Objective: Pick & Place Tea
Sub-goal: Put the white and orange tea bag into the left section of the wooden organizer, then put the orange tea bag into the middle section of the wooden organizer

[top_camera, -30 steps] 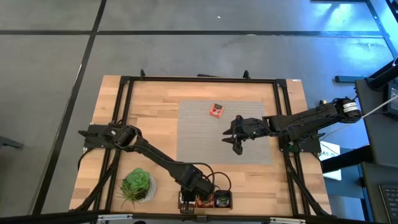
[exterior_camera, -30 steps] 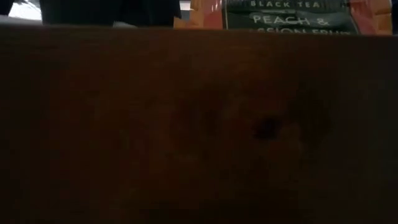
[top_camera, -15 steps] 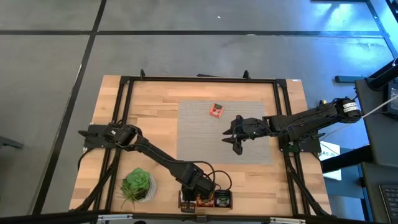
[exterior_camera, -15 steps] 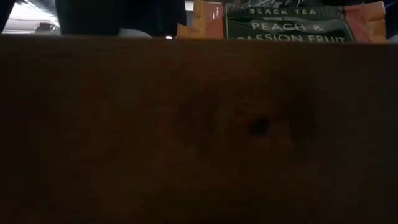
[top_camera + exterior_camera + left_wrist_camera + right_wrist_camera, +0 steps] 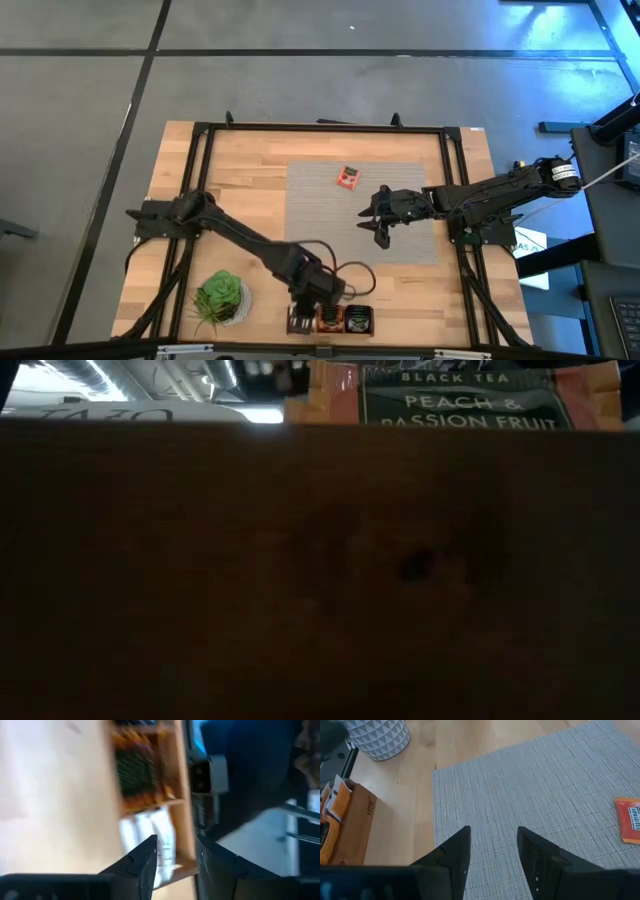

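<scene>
Overhead, the left gripper (image 5: pixel 312 290) has lifted back from the small wooden tea box (image 5: pixel 330 320) at the table's near edge, apparently after dropping a sachet in; the right gripper (image 5: pixel 380 216) hovers parted and empty over the grey woven mat (image 5: pixel 330 220), near one orange tea sachet (image 5: pixel 349 178). Low down, the box wall fills the picture. Left wrist: fingers apart, empty, sachets filed in the box (image 5: pixel 145 770). Right wrist: mat, pale wood.
</scene>
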